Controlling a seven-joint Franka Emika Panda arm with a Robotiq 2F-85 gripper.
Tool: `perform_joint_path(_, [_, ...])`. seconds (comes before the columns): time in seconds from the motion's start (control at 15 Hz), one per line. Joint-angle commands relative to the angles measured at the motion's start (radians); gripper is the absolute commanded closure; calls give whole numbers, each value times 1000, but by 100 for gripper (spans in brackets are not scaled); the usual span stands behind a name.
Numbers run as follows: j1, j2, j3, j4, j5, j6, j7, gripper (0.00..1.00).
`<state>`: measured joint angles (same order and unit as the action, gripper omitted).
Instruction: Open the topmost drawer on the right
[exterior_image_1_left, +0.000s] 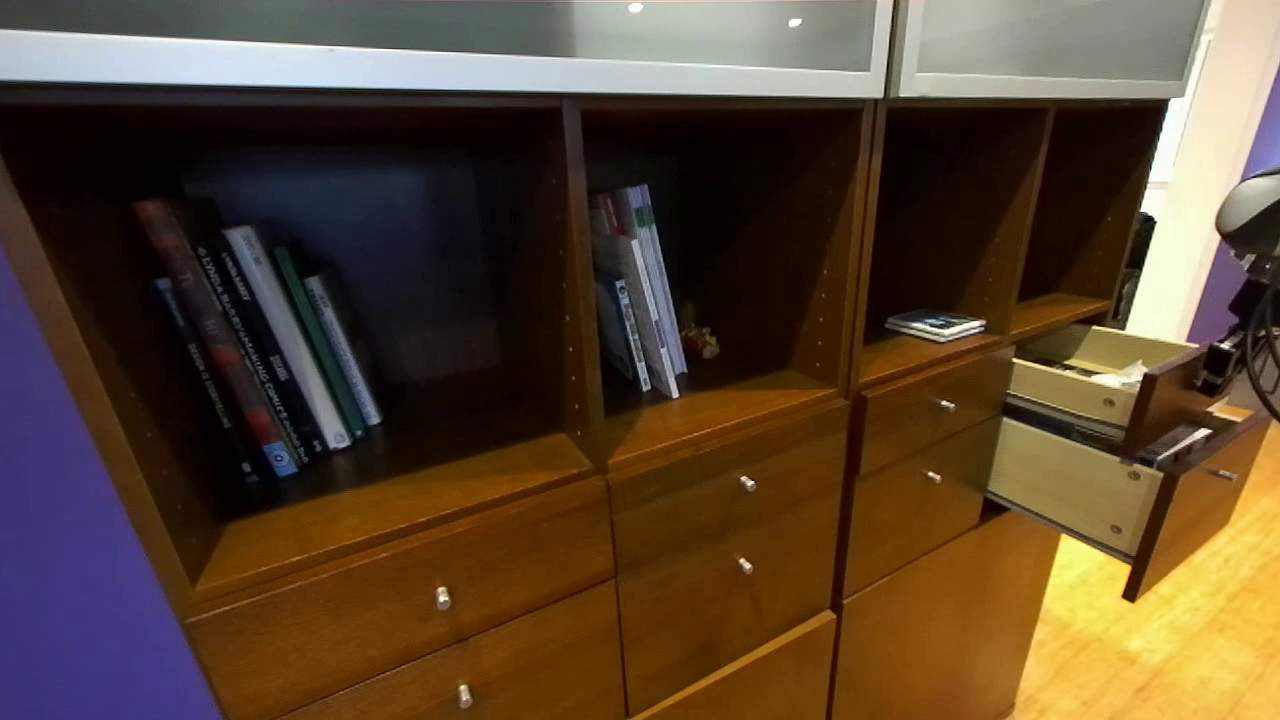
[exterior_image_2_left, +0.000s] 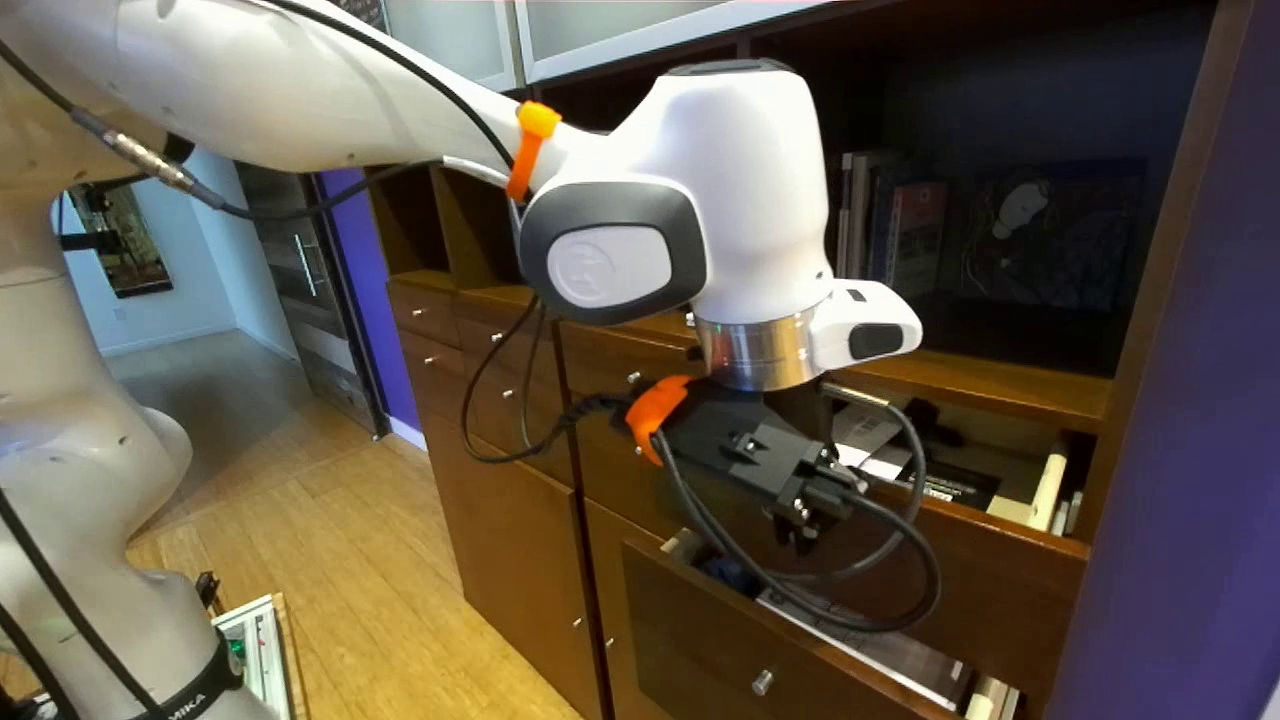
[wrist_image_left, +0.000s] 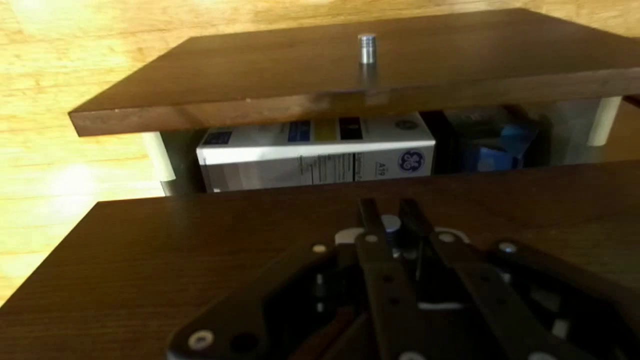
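Claw narrowed on a silver knob toward six o'clock in the wrist view, I hold the topmost drawer, standing open at three o'clock in an exterior view; at its six o'clock the deeper drawer stands open too.

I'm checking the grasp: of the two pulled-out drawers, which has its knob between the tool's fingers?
The shallow upper drawer: the tool straddles its knob, whereas the lower knob, on the deeper drawer, stands free.
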<state>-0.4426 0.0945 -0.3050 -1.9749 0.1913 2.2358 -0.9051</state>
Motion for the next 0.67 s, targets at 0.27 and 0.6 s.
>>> perform_joint_path(0.27, [-4,-59,-69,-92,-92,37,-31,94])
perform_joint_path(0.6, [1,-78,-74,-80,-154,-4,-28,47])
